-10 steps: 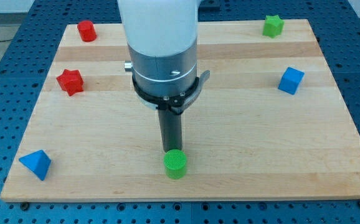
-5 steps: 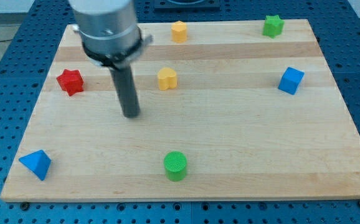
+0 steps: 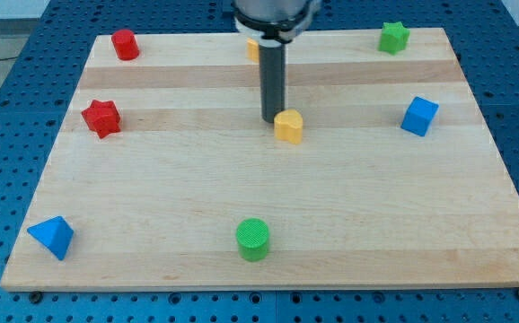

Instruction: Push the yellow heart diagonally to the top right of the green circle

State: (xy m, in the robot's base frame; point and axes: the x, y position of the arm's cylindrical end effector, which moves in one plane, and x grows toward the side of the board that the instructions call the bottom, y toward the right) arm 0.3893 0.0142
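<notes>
The yellow heart (image 3: 288, 126) lies a little right of the board's middle, in the far half, well apart from the green circle (image 3: 253, 239), which sits near the near edge, to the heart's left. My tip (image 3: 272, 120) touches the heart's far-left side; the arm carries only a bare rod, so it has no hand to open or close. Behind the rod another yellow block (image 3: 253, 50) is mostly hidden. A red star (image 3: 101, 117) and red block (image 3: 125, 44) sit at far left, a blue pyramid (image 3: 51, 236) near left, a green star (image 3: 392, 37) far right, a blue cube (image 3: 419, 117) right, all on the wooden board (image 3: 376, 224).
</notes>
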